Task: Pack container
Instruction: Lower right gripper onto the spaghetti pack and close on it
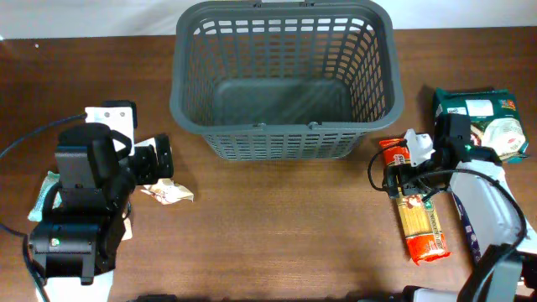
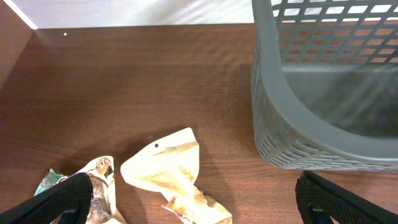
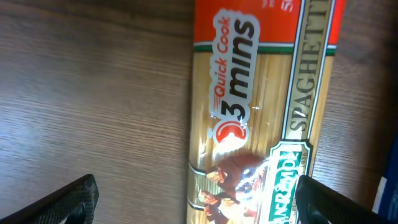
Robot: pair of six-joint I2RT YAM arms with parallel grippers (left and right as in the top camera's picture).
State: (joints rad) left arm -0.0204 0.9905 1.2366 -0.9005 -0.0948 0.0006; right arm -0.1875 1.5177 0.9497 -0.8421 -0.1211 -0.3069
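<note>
The container, a large dark grey slotted basket, stands empty at the back middle of the table; its corner fills the right of the left wrist view. My left gripper is open high over a crumpled cream snack packet, which lies between its fingers. A second, patterned packet lies by the left finger. My right gripper is open over the middle of a spaghetti packet. In the right wrist view the spaghetti packet lies between the spread fingers, nearer the right one.
A green packet lies at the back right. A blue and white packet lies right of the spaghetti, partly under the right arm. A pale green packet shows beneath the left arm.
</note>
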